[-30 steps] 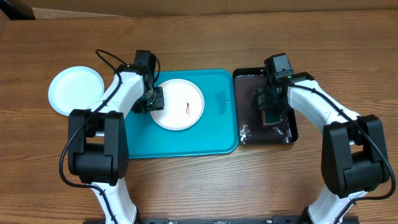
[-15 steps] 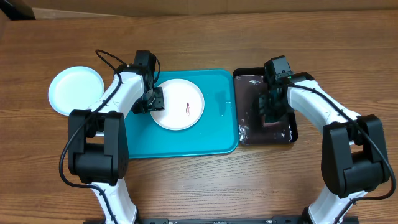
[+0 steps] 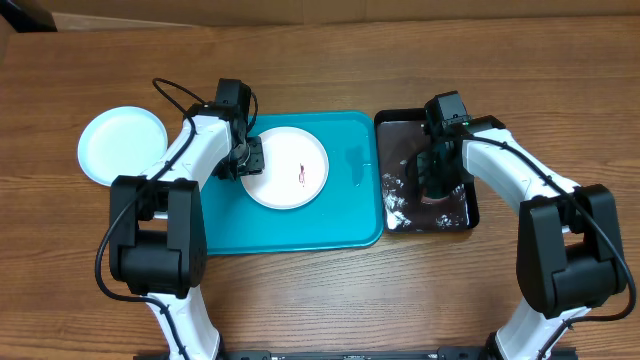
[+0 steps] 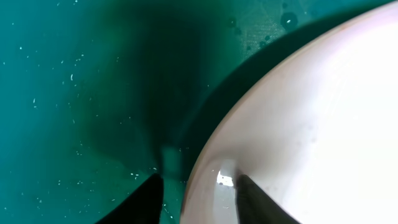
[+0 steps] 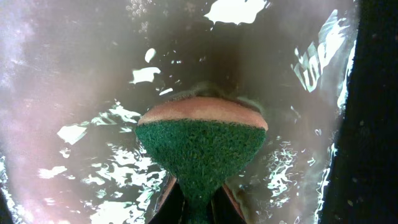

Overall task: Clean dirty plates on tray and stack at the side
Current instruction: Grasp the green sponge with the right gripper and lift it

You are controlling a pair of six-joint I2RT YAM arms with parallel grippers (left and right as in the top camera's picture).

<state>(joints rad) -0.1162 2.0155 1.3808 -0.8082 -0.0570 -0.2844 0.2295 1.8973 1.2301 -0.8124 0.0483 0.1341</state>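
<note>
A white plate (image 3: 287,168) with a small red smear lies in the turquoise tray (image 3: 300,230). My left gripper (image 3: 247,160) straddles the plate's left rim, one finger on the tray side and one inside the plate (image 4: 311,124), closing on the rim. A second pale plate (image 3: 122,146) lies on the table to the left of the tray. The yellow-green rimmed plate is out of view. My right gripper (image 3: 437,180) is shut on a green sponge (image 5: 200,146) and holds it down in the water of the black tray (image 3: 472,215).
The black tray stands right against the turquoise tray's right side, with white foam (image 3: 395,205) at its front left. Water drops (image 3: 355,170) lie on the turquoise tray's right part. The black tray's dark wall (image 5: 373,124) is close on the sponge's right.
My right gripper has shifted the sponge slightly inside the black tray, and the foam and ripples have moved about. The left arm and the white plate have stayed still.
</note>
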